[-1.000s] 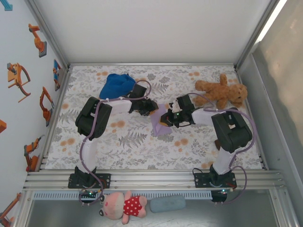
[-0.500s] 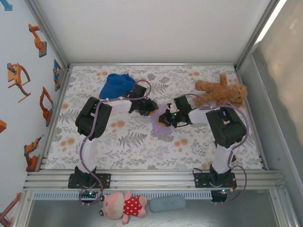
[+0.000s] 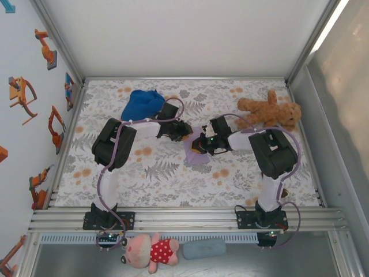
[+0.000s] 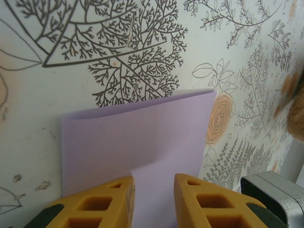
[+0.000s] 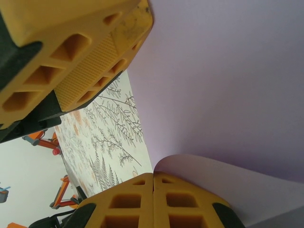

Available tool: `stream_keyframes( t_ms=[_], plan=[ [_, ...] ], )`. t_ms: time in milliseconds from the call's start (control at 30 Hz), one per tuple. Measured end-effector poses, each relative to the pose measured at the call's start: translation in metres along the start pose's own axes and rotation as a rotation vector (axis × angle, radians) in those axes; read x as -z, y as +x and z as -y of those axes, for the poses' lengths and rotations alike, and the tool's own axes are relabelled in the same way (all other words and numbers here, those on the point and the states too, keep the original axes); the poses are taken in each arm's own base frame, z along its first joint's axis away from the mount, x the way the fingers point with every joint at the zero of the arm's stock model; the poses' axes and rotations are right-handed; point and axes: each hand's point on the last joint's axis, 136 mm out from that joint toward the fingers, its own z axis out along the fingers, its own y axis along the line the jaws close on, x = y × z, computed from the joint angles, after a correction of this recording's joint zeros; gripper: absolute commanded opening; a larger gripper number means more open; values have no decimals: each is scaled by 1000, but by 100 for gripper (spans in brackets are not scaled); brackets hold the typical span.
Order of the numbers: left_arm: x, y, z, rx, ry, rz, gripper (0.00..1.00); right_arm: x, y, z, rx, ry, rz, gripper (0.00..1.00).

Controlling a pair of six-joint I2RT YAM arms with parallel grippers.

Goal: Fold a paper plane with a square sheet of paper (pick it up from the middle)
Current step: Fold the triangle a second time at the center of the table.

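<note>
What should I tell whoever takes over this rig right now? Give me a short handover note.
Left tool: open, fingers apart over the square sheet of paper.
Right tool: shut, apparently pinching the sheet's edge, which curls up right at its tips.
The sheet lies mid-table, between the two arms.
Done: sheet reached, one edge lifted.
Left: the remaining folds; no plane shape yet.
</note>
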Motion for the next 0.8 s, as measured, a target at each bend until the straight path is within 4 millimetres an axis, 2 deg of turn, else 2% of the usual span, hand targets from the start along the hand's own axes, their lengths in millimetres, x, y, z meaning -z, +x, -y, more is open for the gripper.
stream_keyframes(
  t_ms=[800],
  plan=[
    [0, 0, 0, 1, 3, -2, 30, -6, -1, 2, 0, 0, -7, 0]
  ],
)
